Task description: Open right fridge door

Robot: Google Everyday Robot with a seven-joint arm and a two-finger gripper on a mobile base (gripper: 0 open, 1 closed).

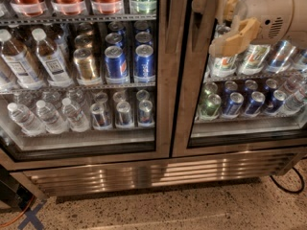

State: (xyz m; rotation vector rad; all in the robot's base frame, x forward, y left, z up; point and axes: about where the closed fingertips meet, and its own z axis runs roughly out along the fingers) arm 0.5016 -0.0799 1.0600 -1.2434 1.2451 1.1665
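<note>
The arm comes in from the right edge at the top of the view, a thick cream-coloured link lying almost level and reaching left, with a small slotted grille on its side. At its end is the gripper, high in the upper right quarter. The two tan fingers point left. The upper finger runs level, and the lower finger slants down and left. The tips stand clearly apart, jaws spread.
</note>
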